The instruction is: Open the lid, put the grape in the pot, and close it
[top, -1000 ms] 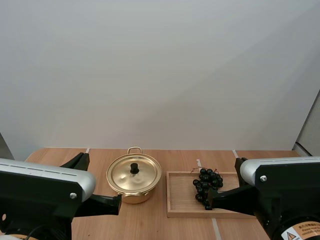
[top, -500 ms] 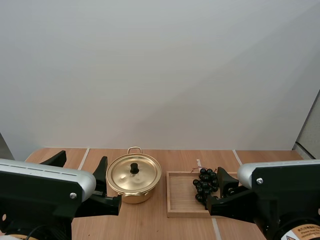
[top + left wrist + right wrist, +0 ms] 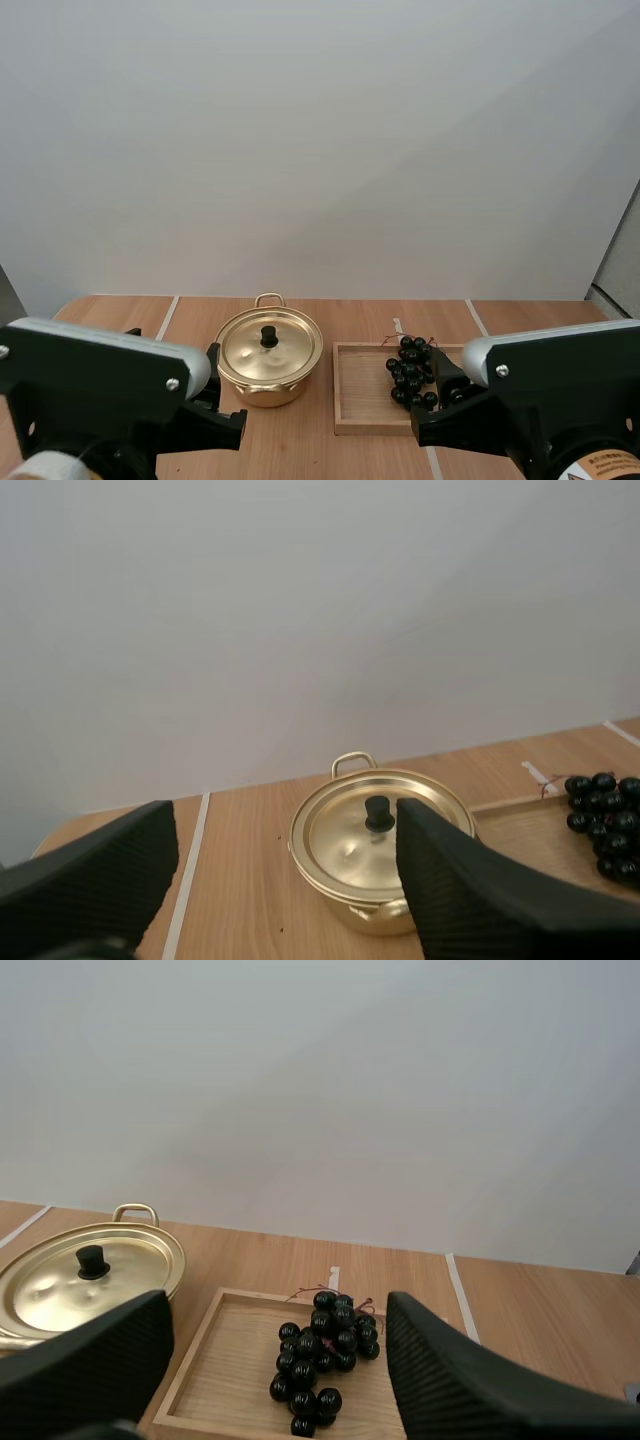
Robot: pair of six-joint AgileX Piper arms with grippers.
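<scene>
A gold pot (image 3: 268, 362) stands on the wooden table, its lid (image 3: 375, 830) on and topped by a black knob (image 3: 378, 813). To its right, a bunch of dark grapes (image 3: 413, 373) lies in a wooden tray (image 3: 362, 405). My left gripper (image 3: 287, 818) hovers open short of the pot, its fingers (image 3: 455, 890) wide apart with nothing between them. My right gripper (image 3: 278, 1308) is open too, short of the tray (image 3: 225, 1375), with the grapes (image 3: 325, 1350) ahead between its spread fingers (image 3: 450, 1380). Neither gripper touches anything.
The pot (image 3: 85, 1280) sits just left of the tray with a narrow gap between them. Bare table (image 3: 520, 312) lies around both, marked by pale tape lines (image 3: 188, 865). A plain wall rises behind the table's far edge.
Both grippers have gone from shut to wide open. In the high view both arms have shifted slightly, and their fingers now sit lower at the near edge.
</scene>
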